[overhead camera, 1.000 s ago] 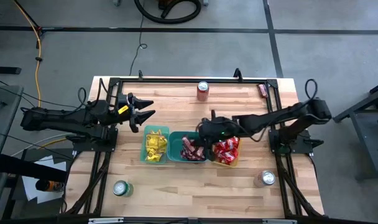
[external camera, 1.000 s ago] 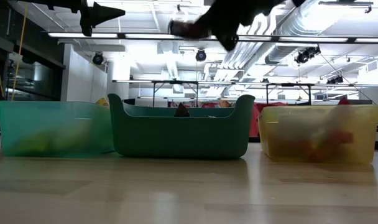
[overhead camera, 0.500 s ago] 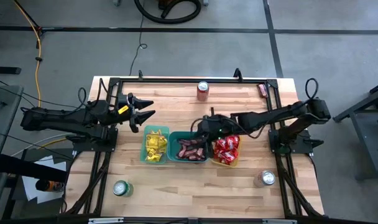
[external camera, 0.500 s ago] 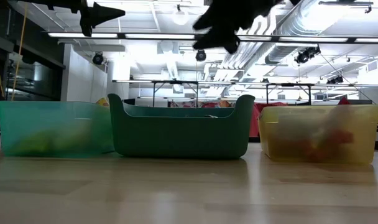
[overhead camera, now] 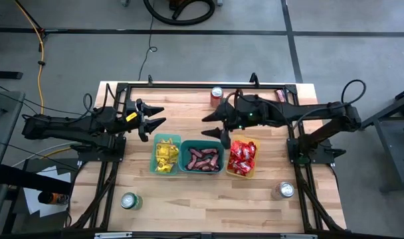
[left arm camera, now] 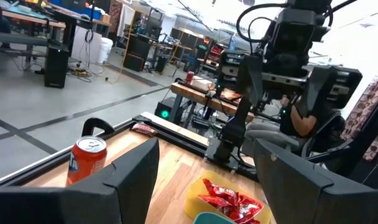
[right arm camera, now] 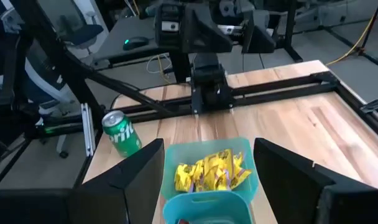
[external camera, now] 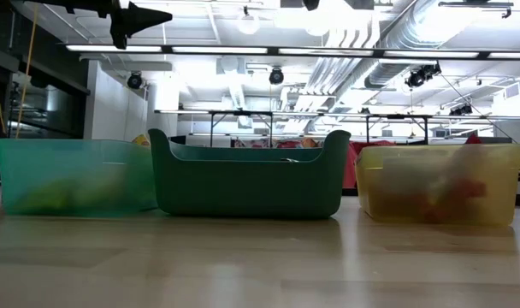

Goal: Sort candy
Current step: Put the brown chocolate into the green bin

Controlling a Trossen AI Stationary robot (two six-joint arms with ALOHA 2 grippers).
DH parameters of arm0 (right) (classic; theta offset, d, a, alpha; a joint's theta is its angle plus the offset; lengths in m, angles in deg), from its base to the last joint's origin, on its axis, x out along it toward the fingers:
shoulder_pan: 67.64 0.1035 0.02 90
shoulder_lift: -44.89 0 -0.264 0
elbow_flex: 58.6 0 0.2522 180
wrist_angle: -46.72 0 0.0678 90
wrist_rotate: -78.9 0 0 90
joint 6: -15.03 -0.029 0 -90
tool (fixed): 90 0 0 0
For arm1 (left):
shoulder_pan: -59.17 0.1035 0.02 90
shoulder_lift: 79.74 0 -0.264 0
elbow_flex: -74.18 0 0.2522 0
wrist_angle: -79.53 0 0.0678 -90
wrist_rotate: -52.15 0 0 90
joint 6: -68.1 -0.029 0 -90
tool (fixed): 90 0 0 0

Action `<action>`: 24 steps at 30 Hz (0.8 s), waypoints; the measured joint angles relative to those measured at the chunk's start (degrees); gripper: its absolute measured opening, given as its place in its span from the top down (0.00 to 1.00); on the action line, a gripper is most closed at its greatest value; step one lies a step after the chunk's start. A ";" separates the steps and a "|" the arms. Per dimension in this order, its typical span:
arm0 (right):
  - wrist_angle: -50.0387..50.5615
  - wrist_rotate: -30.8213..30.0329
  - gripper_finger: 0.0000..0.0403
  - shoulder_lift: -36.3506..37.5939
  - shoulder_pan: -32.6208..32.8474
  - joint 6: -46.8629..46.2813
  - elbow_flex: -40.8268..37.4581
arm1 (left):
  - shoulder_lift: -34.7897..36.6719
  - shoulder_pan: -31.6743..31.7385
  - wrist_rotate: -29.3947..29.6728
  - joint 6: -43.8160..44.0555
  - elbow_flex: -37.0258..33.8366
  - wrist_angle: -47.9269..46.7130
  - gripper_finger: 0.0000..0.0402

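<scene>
The table (overhead camera: pixel 268 199) carries three bins in a row at centre frame of the high view: yellow packets (overhead camera: pixel 165 154) on the left, pinkish-red bars (overhead camera: pixel 202 159) in the middle, red packets (overhead camera: pixel 242 157) on the right. The right gripper (overhead camera: pixel 213 126) hangs above the middle bin, fingers spread wide and empty. The left gripper (overhead camera: pixel 157 116) waits at left, also wide open and empty. One stray piece (overhead camera: pixel 280 95) seems to lie by the upper right rail; the right arm should probably approach it low with fingers astride.

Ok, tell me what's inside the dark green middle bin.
The middle bin holds a pile of pinkish-red bars, seen from above. Whatever lies beneath the top layer is covered. From table height its opaque wall hides the contents altogether.
</scene>
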 joint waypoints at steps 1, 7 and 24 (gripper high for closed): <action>0.00 0.04 0.40 0.02 -0.11 0.00 0.26 | 0.00 0.00 0.00 -0.01 0.00 0.00 0.39; 0.66 0.35 0.40 0.00 -0.29 0.00 0.39 | -0.02 0.02 0.03 -0.03 0.00 -0.10 0.39; 16.32 -18.90 0.40 2.52 -0.29 -12.25 0.39 | -0.04 0.07 -0.01 0.98 0.00 -0.66 0.39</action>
